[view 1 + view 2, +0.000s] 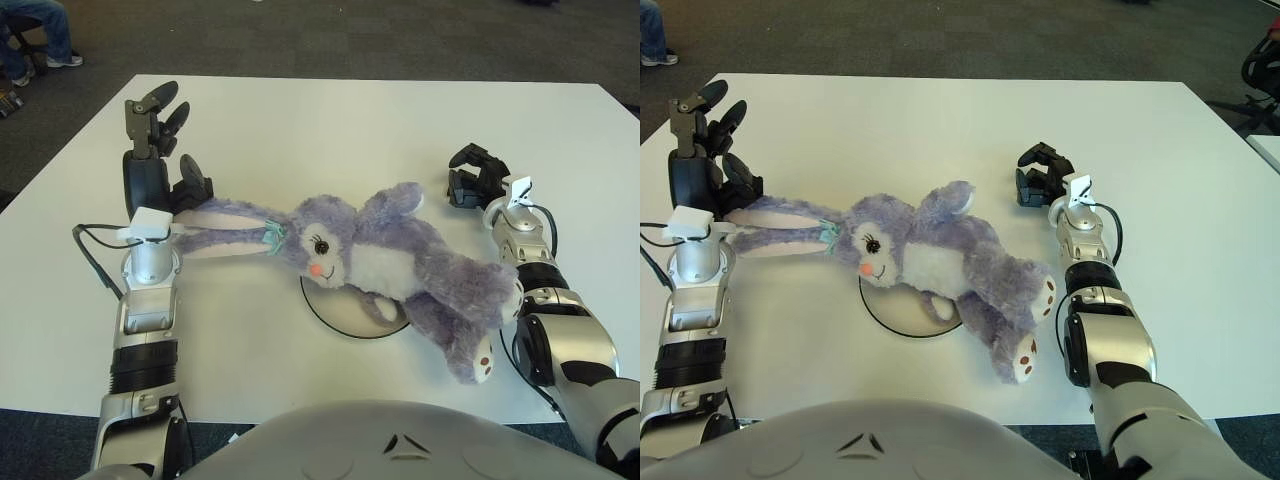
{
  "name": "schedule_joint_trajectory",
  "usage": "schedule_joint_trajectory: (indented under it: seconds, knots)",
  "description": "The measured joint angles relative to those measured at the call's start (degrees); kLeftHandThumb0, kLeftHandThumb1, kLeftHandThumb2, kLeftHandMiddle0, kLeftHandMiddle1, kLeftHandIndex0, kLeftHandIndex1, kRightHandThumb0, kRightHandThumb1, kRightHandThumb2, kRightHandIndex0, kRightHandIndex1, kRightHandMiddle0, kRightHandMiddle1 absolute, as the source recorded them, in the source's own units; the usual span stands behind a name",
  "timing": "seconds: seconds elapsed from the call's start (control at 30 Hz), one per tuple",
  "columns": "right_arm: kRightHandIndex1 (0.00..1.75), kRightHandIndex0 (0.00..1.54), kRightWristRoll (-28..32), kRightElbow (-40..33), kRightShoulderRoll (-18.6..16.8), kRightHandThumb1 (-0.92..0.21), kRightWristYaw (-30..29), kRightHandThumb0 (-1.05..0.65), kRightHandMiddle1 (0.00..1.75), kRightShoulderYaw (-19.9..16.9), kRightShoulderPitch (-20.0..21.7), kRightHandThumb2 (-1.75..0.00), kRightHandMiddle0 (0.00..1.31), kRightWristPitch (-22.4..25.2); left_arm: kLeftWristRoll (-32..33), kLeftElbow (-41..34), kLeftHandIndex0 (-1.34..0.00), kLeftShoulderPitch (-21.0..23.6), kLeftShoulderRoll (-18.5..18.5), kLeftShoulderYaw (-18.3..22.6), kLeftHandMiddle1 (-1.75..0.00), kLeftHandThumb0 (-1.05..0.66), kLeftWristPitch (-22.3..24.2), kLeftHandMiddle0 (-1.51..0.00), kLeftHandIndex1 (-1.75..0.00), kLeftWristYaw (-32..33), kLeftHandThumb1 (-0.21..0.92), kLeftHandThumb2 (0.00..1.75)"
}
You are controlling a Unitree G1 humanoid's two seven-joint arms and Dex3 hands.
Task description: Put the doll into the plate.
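Now — doll (pixel 400 262) across plate (pixel 335 312) | left hand (pixel 152 140) spread, empty

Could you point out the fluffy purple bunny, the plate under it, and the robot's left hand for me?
Fluffy purple plush bunny doll (pixel 395 262): left eye view, on its white belly.
Round white plate (pixel 335 310): left eye view, on the bare part near its rim.
Left hand (pixel 150 145): left eye view, on the black palm.

A fluffy purple rabbit doll (pixel 400 262) with a white belly lies on its back across a flat white plate (pixel 345 312), long ear stretched left, feet hanging off.
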State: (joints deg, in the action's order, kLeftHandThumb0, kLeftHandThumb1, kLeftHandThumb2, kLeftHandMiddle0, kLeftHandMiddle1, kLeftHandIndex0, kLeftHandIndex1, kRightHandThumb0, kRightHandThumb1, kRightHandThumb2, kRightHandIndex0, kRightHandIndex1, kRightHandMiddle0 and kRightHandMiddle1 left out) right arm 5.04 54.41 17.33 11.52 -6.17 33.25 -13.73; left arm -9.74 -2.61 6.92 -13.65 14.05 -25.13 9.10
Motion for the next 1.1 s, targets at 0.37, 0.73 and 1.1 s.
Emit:
schedule_joint_trajectory:
  seconds: [0.37, 0.73, 1.1]
  knots:
    - [1.75, 0.67, 0.00, 0.50, 0.05, -0.21, 0.39, -0.01, 1.64, -0.06, 0.19, -1.41, 0.53, -0.42, -10.54, 1.17, -0.35, 3.16, -0.42, 4.23, -1.62, -0.50, -0.76, -0.83, -1.64, 13.32, 0.92, 0.95]
    - [1.75, 0.68, 0.00, 0.72, 0.03, -0.21, 0.48, -0.01, 1.63, -0.07, 0.31, -1.40, 0.54, -0.50, -13.28, 2.84, -0.41, 6.15, 2.49, 4.75, -1.66, -0.47, -0.34, -0.76, -1.74, 23.33, 0.92, 0.88]
    - [1.75, 0.68, 0.01, 0.73, 0.00, -0.21, 0.54, -0.01, 1.63, -0.10, 0.33, -1.41, 0.53, -0.59, -11.67, 3.89, -0.62, 6.29, 2.54, 5.12, -1.56, -0.48, 3.55, -0.54, -1.75, 23.61, 0.92, 0.74]
